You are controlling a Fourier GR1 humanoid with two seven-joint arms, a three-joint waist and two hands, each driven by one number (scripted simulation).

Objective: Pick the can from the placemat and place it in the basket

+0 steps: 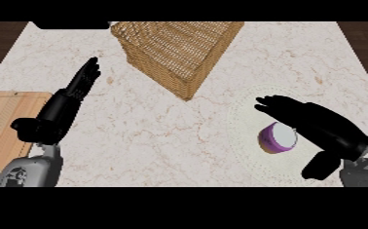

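Note:
A small purple can [277,138] with a white top stands on a pale round placemat [244,121] at the right of the counter. My right hand [316,125] hovers just over and behind the can, fingers stretched out to the left and thumb hanging at the lower right, open and not closed round it. The wicker basket [176,50] sits at the back centre, well to the upper left of the can. My left hand [68,101] rests open at the left, fingers pointing up.
A wooden cutting board [18,125] lies at the left edge, partly under my left forearm. A dark object [72,25] shows at the counter's back left edge. Marble counter [158,135] stretches between the basket and the placemat.

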